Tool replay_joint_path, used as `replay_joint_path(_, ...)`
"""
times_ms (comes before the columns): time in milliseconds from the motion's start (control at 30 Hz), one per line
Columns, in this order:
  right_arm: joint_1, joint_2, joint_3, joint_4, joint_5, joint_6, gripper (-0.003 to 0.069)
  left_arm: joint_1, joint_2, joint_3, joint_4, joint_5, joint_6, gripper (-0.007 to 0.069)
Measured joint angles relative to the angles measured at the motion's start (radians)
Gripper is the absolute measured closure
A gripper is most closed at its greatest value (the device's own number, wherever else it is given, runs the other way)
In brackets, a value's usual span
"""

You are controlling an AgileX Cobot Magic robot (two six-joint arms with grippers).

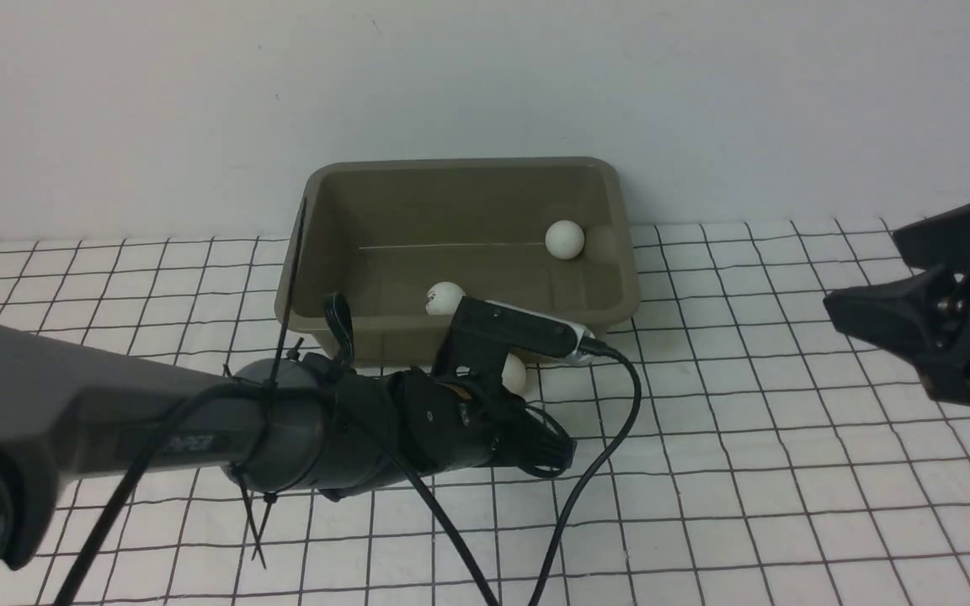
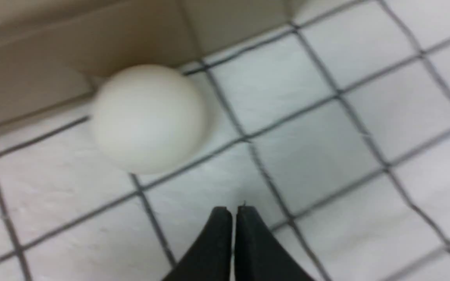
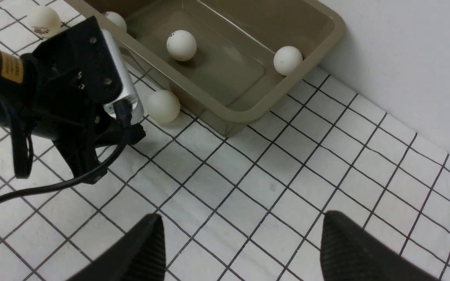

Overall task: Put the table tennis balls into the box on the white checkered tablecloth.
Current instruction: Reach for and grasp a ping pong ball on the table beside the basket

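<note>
The olive-grey box (image 1: 461, 324) stands on the white checkered tablecloth (image 1: 746, 471) against the wall. Two table tennis balls show inside it in the front view, one (image 1: 565, 239) at the back right and one (image 1: 445, 298) near the front wall. The right wrist view shows three balls in the box (image 3: 181, 45) (image 3: 287, 60) (image 3: 115, 19). Another ball (image 2: 149, 117) lies on the cloth against the box's front wall. My left gripper (image 2: 234, 210) is shut and empty, its tips just short of this ball. My right gripper (image 3: 240, 224) hovers open and empty to the right.
One more ball (image 3: 44, 20) lies on the cloth left of the box, behind my left arm. A black cable (image 1: 611, 438) loops from the left wrist camera (image 1: 527, 330) over the cloth. The white wall (image 1: 485, 84) stands right behind the box.
</note>
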Motion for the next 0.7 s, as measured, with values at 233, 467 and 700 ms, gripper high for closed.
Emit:
replay_joint_path(233,0.000,0.000,0.000,0.000,-0.007,-0.006,0.0174,0.000,-0.071,0.000,0.003,0.035,0.011,0.0629)
replay_joint_path(467,0.000,0.000,0.000,0.000,-0.009,-0.017,0.0174,0.000,-0.073,0.000,0.025,0.054,0.040,0.0489)
replay_joint_path(700,0.000,0.000,0.000,0.000,-0.010,-0.034,0.0174,0.000,-0.068,0.001,-0.004,0.013,0.076,0.0088)
